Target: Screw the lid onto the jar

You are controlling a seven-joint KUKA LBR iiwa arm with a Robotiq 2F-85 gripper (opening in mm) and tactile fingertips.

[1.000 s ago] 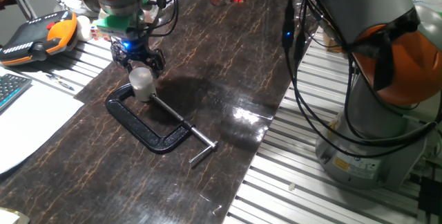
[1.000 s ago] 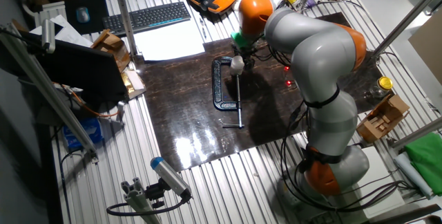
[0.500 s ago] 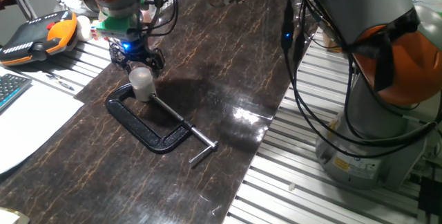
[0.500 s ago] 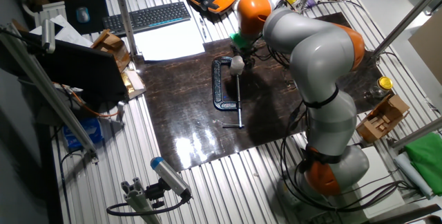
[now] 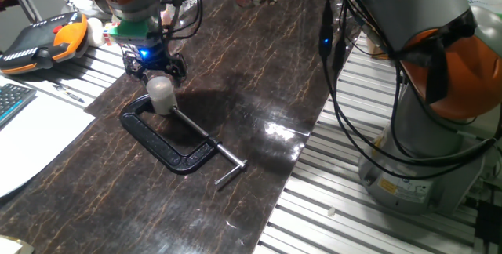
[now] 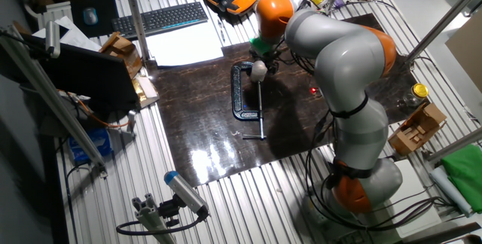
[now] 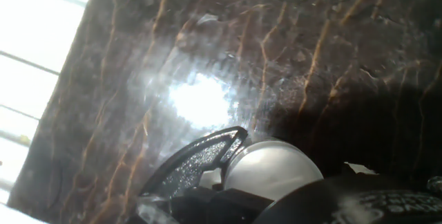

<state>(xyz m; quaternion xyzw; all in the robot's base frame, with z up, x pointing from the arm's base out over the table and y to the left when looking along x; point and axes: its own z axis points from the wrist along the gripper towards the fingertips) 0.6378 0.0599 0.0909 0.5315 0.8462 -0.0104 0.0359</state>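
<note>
Jar (image 5: 162, 99): stands upright in the black C-clamp (image 5: 169, 142), near the dark mat's (image 5: 259, 89) far left edge. Lid (image 7: 273, 171): on the jar's mouth. Gripper (image 5: 158, 69): directly above, vertical axes aligned; open, not clenched on the lid.

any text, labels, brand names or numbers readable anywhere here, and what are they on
None can be read.
Keyboard: key legends too small to read.
Orange and black pendant: its markings are blurred.
Black C-clamp, jar, claw: no lettering visible.
Hand view: glare on the dark tabletop.
</note>
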